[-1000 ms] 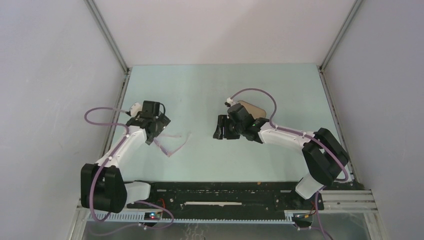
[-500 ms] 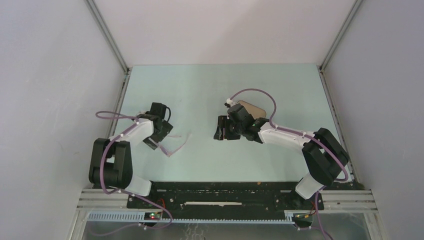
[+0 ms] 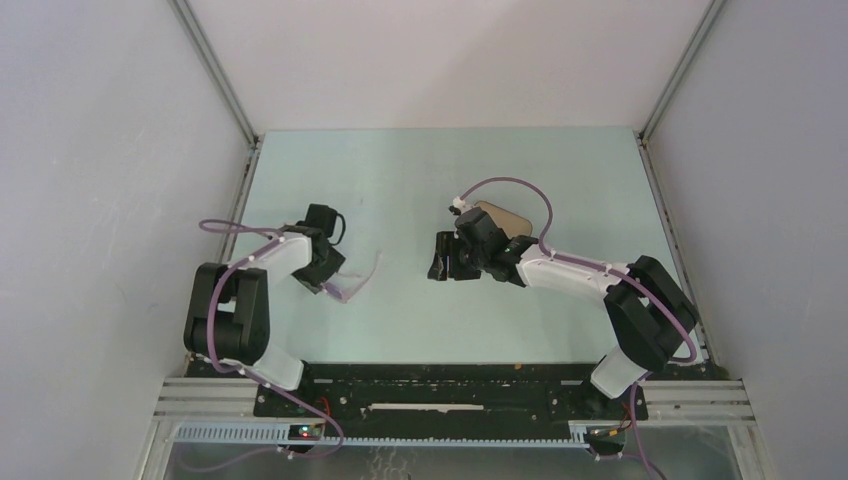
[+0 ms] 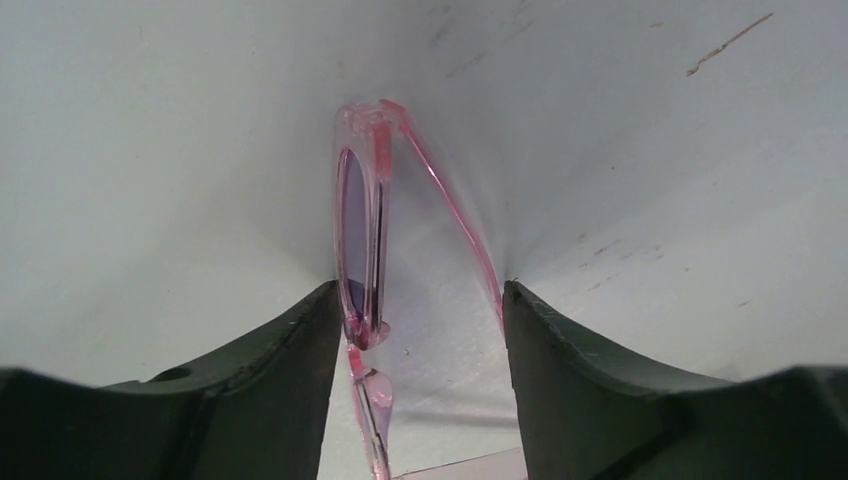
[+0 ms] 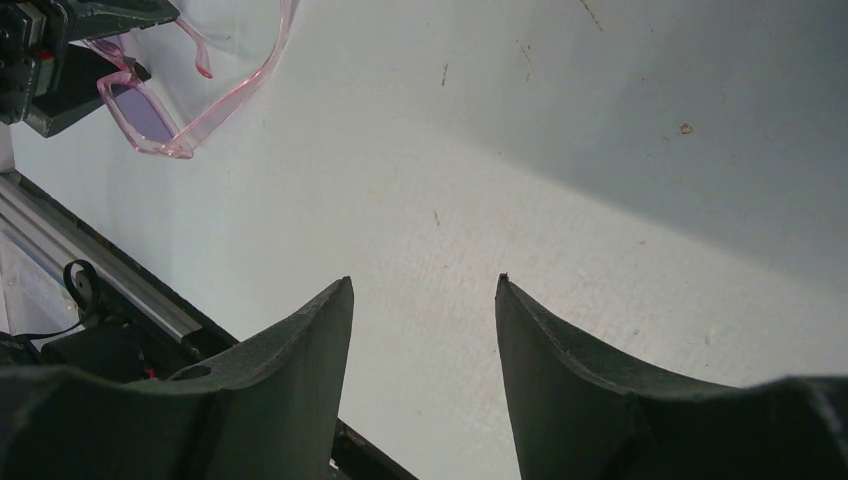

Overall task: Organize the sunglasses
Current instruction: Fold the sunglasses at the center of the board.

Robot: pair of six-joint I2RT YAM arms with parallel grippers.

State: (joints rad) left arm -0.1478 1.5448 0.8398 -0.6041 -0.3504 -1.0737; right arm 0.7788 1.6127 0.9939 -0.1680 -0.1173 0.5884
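Left wrist view tells you most of it. The sunglasses [image 4: 358,215] are right between the fingers of the left gripper [image 4: 420,290], turned edge-on. The front frame is up against one finger and one thin arm runs back to touch the other. So that hand is roughly half closed and, as far as I can see, pinching the glasses. I honestly can't tell whether they're off the table [image 3: 420,170] or resting on it.

From overhead, they're on the left half of the table, just in front of the left arm. That's well apart from the right gripper [image 5: 425,282], which hangs mid-table with its jaws apart and nothing between them. The case [image 3: 503,216], tan lining showing, is just behind that right wrist.

My guess on handling: these weigh next to nothing, so lifting isn't the problem. The frame is thin glossy plastic and probably slick. The arms are springy and hinged, so squeezing across an arm will likely fold it inward and let the whole thing twist in the grip. Too much force could bend something or smudge the lenses.

If it were me, I'd take hold of the front frame itself, at the bridge or the chunkier corner by the hinge. I'd keep the squeeze light.
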